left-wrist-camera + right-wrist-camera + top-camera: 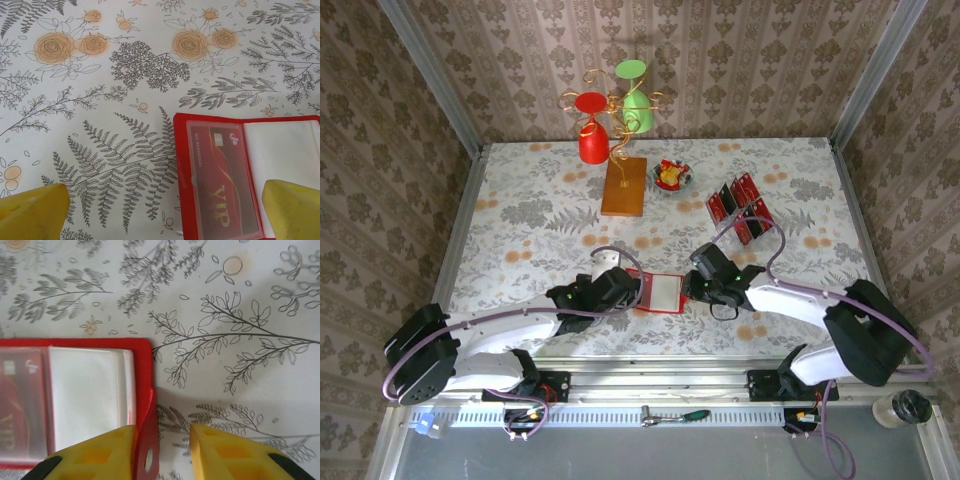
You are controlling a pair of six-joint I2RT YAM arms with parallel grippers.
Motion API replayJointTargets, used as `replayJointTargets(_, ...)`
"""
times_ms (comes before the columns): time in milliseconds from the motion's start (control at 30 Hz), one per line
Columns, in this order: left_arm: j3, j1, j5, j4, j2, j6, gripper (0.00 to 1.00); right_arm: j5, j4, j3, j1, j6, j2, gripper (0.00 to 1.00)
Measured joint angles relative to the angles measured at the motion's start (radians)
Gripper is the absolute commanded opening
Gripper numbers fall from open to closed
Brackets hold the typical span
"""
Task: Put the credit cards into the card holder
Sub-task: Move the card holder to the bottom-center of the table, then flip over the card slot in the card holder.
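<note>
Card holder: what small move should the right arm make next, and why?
Probably close the right gripper on the edge of the card holder: its jaws stand apart around that edge, one card already sits in a pocket, and more cards wait farther back.

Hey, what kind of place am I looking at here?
Probably a staged robot test booth: wallpapered panels wall in a floral-clothed table, with a left arm and right arm bolted to a metal rail at its edge.

Red card holder (pixel 663 292) — (floral) tablecloth (pixel 540 210)
</note>
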Motion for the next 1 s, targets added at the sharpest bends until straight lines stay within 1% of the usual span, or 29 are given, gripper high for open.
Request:
replayJointTargets(133,0.003,0.0,0.015,0.021,0.014,0.008,1.0,-0.015,-0.043,0.027,-0.001,-0.03,-0.077,0.17)
replayJointTargets(233,0.014,0.0,0.03,0.037,0.043,0.019,1.0,-0.054,-0.043,0.069,-0.001,-0.04,-0.074,0.13)
replayJointTargets(333,0.029,-0.002,0.042,0.049,0.072,0.026,1.0,-0.095,-0.023,0.107,-0.001,-0.038,-0.031,0.11)
replayJointTargets(433,0.042,-0.007,0.052,0.069,0.091,0.034,1.0,-0.129,0.015,0.144,-0.001,-0.031,0.058,0.08)
replayJointTargets(533,0.046,-0.008,0.06,0.091,0.106,0.038,1.0,-0.147,0.055,0.161,-0.001,-0.025,0.151,0.06)
replayJointTargets(700,0.05,-0.009,0.071,0.123,0.142,0.048,1.0,-0.163,0.091,0.161,-0.017,-0.02,0.248,0.03)
replayJointTargets(1000,0.059,-0.013,0.097,0.192,0.229,0.061,1.0,-0.185,0.121,0.161,-0.069,-0.037,0.273,0.03)
